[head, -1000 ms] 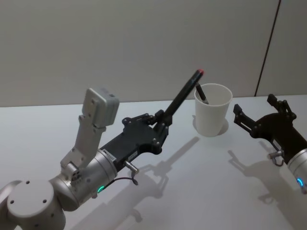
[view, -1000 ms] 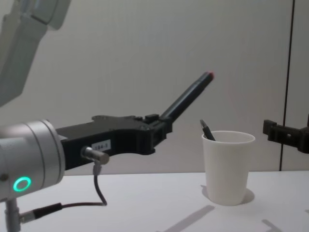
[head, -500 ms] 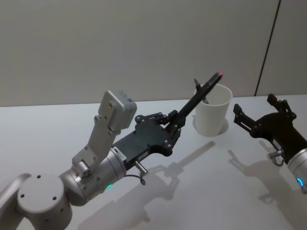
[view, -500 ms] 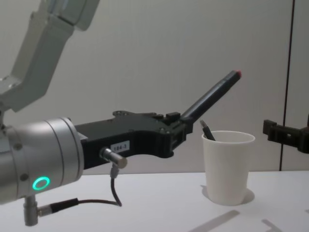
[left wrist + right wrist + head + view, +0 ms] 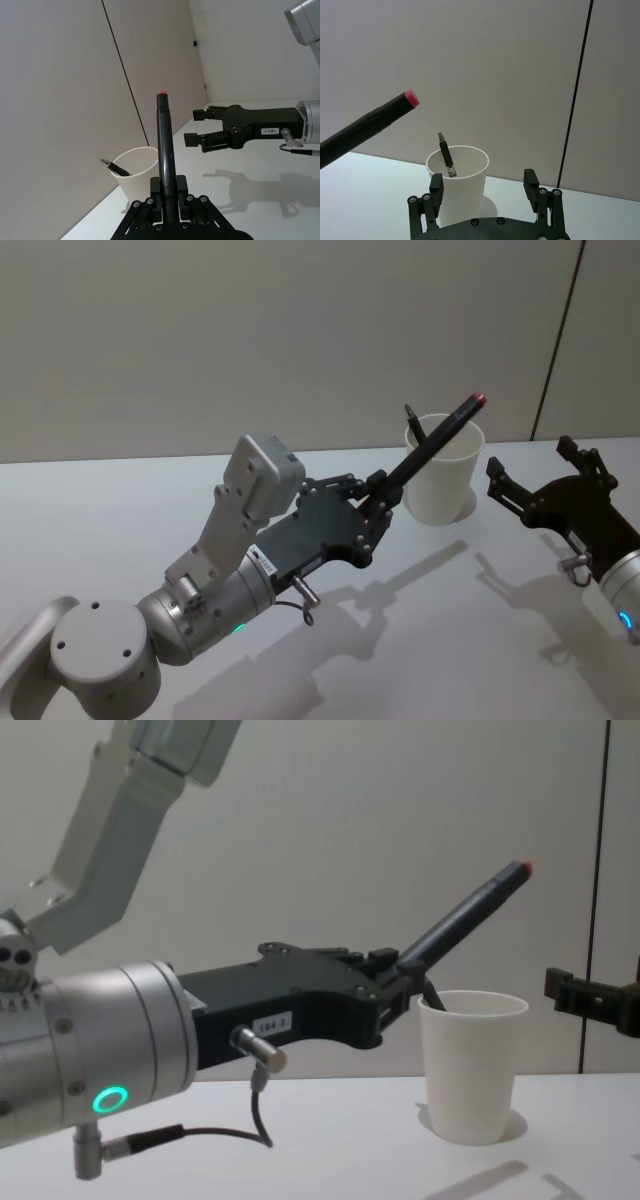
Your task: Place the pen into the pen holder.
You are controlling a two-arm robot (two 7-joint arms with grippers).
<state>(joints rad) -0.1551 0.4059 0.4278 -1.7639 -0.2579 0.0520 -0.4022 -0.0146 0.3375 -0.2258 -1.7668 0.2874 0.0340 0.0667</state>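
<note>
1. The left gripper (image 5: 378,490) reaches forward above the white table (image 5: 90,510), its fingers closed on the lower end of the pen (image 5: 437,437).
2. The pen, black with a red tip, slants up and to the right. Its red end sits higher than the rim of the pen holder (image 5: 441,485), seemingly over the cup's mouth, though depth is hard to judge.
3. The pen holder, a white paper cup, stands upright on the table with a second dark pen (image 5: 411,421) leaning inside it.
4. The right gripper (image 5: 530,460) hovers just right of the cup, fingers spread wide, holding nothing.
</note>
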